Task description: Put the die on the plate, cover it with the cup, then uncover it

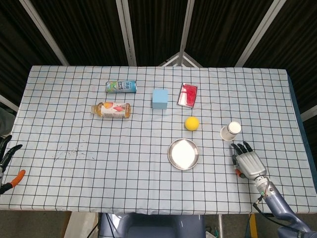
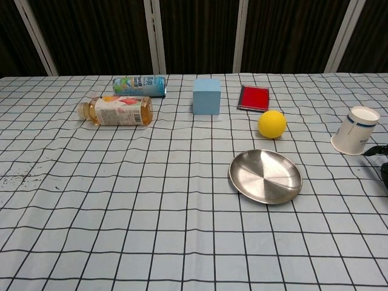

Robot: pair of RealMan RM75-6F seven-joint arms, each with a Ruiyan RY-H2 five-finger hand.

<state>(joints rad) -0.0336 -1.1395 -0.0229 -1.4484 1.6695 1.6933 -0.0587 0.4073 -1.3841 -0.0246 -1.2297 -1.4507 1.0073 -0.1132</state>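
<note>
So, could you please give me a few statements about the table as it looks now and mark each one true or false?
1. The plate has nothing on it. True.
2. The cup stands mouth up. False: it is upside down, base on top.
3. The yellow ball sits between the plate and the red packet. True.
4. The right hand grips the cup. False: it lies on the cloth near the cup, apart from it.
5. The bottle stands upright. False: it lies on its side.

Checked cloth table [image 1: 148, 198] w/ plate [image 1: 184, 153], cup [image 1: 230, 131], bottle [image 1: 111, 109].
</note>
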